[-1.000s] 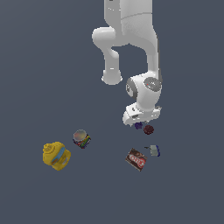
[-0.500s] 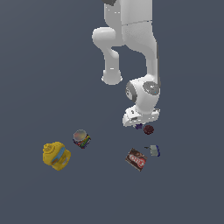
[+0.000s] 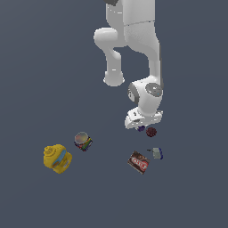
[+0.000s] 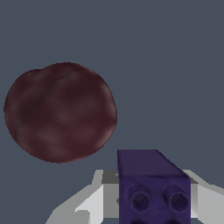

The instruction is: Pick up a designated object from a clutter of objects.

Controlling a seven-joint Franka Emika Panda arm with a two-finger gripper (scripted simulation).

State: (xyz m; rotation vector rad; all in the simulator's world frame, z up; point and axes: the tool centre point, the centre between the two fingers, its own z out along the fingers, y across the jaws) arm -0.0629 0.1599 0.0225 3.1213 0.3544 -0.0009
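Note:
The designated object, a tiny dark purple block (image 3: 141,128) with two round holes in its end (image 4: 153,188), lies on the floor just under my hand. My gripper (image 3: 142,124) is lowered over it and closed on it. The grey fingers (image 4: 94,199) stand on either side of the block, with no gap showing. Close beside the block sits the dark red ball (image 3: 151,132), which is large in the wrist view (image 4: 61,111). The ball lies outside the jaws.
The rest of the clutter lies nearer the camera: a grey-blue piece (image 3: 156,153), a brown-red box (image 3: 139,162), a multicoloured can (image 3: 83,141), and a yellow jug with a blue band (image 3: 57,158) at the exterior view's left.
The hand has come down a little over the purple block. The objects have not moved.

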